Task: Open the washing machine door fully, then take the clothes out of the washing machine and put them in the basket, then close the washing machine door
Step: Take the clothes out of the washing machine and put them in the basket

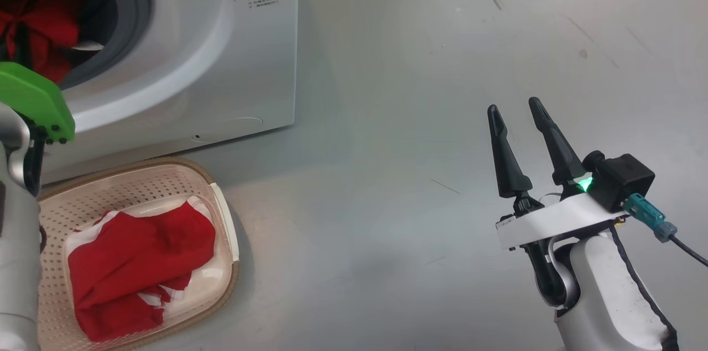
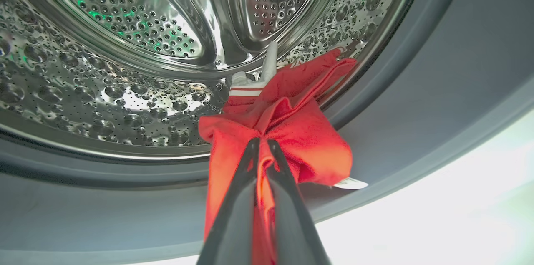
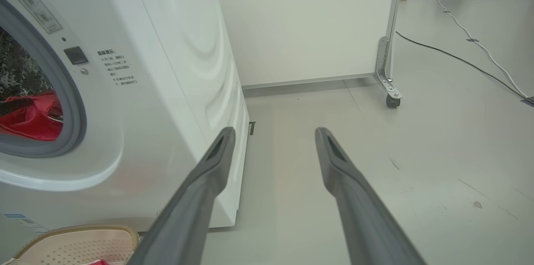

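A white front-loading washing machine stands on a grey floor, its round opening uncovered and ringed by a grey rubber gasket. In the left wrist view, the left gripper is clenched on a bright red garment; its two dark fingers nearly meet, with cloth pinched between the tips. The garment is bunched and creased. Its long axis runs from the fingertips up and away into the steel perforated drum, crossing the lip of the drum and the gasket. The far end, with white stripe trim, lies inside the drum, while the gathered near end hangs over the gasket. A small white label sticks out at its lower right.

In the head view, red cloth shows in the machine's opening at the upper left, behind the left arm's green cover. On the floor just in front of the machine sits the cream basket with a brown rim. Its long side runs along the front of the machine. More red clothes with white trim lie crumpled inside it.

The right gripper hangs over bare floor, well apart from the machine, fingers spread wide and grasping nothing.
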You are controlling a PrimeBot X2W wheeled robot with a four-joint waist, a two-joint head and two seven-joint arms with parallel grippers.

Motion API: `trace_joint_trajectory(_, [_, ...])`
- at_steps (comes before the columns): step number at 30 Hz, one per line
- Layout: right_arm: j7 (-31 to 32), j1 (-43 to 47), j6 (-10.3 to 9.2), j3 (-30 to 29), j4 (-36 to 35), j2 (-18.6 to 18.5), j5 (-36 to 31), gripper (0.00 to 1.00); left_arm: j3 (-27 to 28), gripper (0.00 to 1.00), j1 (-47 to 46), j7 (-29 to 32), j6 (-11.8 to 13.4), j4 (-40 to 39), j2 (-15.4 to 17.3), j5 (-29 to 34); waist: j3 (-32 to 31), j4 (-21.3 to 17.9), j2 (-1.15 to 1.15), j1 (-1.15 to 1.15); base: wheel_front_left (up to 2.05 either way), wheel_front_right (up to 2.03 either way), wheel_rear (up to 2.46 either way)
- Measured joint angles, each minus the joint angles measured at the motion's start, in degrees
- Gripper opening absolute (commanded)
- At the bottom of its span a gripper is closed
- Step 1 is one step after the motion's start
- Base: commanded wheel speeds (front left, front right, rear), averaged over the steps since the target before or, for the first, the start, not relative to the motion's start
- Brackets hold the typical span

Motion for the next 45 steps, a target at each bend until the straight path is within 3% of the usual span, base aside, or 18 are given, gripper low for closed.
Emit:
trace_joint_trajectory(27, [0.0,7.2,0.57,-2.6,2.8,-0.1,-0.9,1.0,-1.6,0.0,14.0,-11.3,-0.8,-0.6,-4.7,-2.2,-14.7,7.6,0.0,0.0,0.0,0.0,0.0])
trace_joint_trajectory(37, [0.0,8.6,0.69,-2.9,2.8,-0.1,-1.0,1.0,-2.6,0.0,18.0,-12.8,-1.3,-8.2,-4.8,-1.9,-18.2,9.9,0.0,0.0,0.0,0.0,0.0])
trace_joint_trajectory(45, [0.0,8.7,1.05,-2.5,2.7,-0.1,-1.1,1.0,-0.9,0.0,20.4,-12.9,-1.3,-19.5,-4.9,-2.0,-19.3,10.7,0.0,0.0,0.0,0.0,0.0])
